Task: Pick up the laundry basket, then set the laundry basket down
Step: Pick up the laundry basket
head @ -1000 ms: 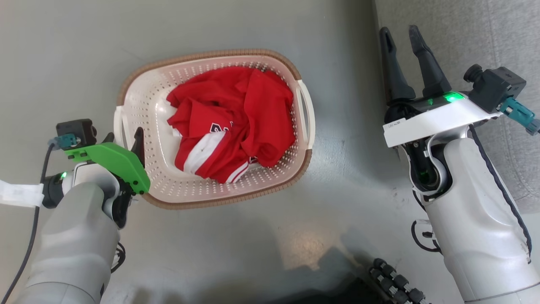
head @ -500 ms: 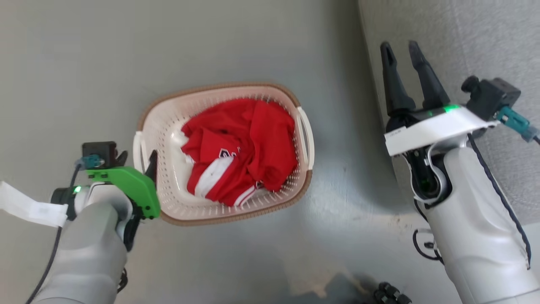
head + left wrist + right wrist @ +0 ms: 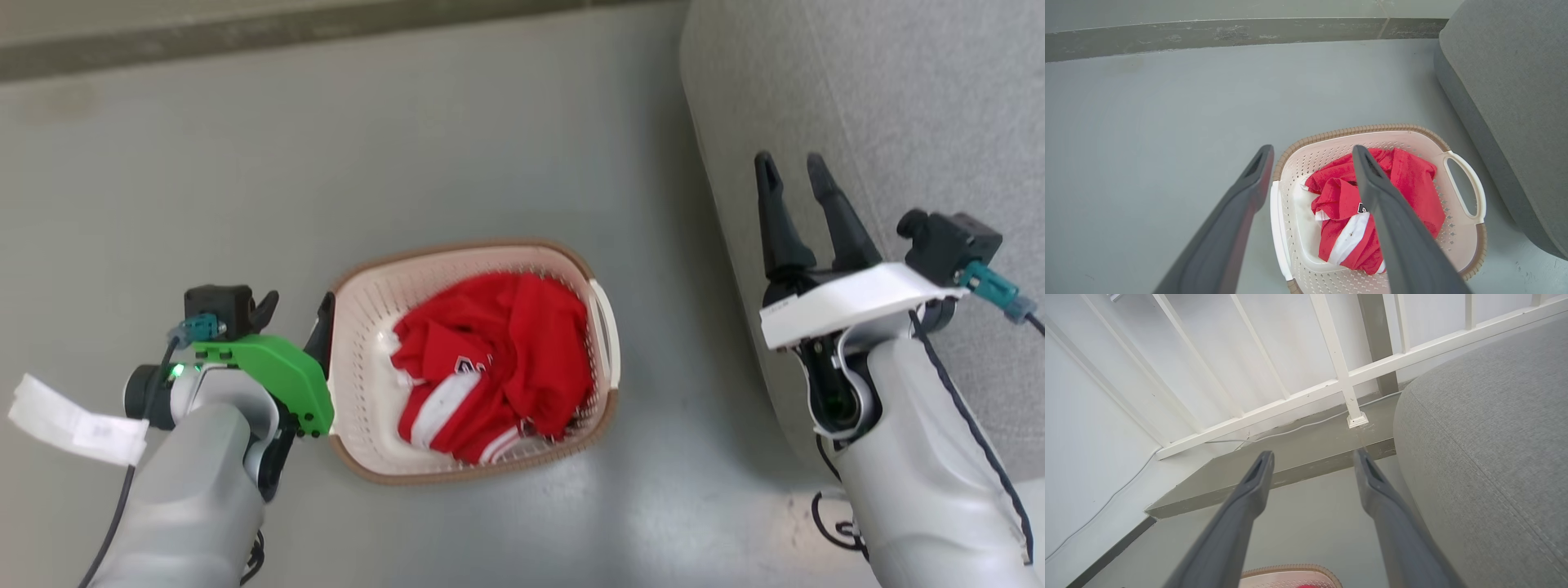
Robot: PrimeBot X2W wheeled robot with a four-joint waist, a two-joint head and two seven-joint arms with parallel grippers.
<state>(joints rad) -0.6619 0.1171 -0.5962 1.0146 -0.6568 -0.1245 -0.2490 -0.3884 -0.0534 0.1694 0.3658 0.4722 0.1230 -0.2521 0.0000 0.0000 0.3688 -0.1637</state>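
The laundry basket (image 3: 457, 247) stands on the grey floor, cream-white and perforated with a brown rim, with a red and white garment (image 3: 498, 359) heaped inside. My left gripper (image 3: 297, 304) is open at the basket's left side. In the left wrist view this gripper (image 3: 1312, 150) hangs above the basket (image 3: 1355, 131); its fingers straddle the white left handle (image 3: 1278, 228) without touching it. My right gripper (image 3: 789, 167) is open and empty, off to the right over the sofa's edge. In the right wrist view, below the right gripper (image 3: 1312, 454), a strip of the basket's rim (image 3: 1290, 571) shows.
A grey fabric sofa (image 3: 857, 98) runs close along the basket's right side. A low grey step (image 3: 1290, 457) and a white railing (image 3: 1339, 375) stand beyond the basket at the far wall. Open floor (image 3: 245, 163) lies to the left.
The head camera has pulled back, so the basket looks smaller and lower in view. My left gripper stays open beside the left handle. The right gripper stays open.
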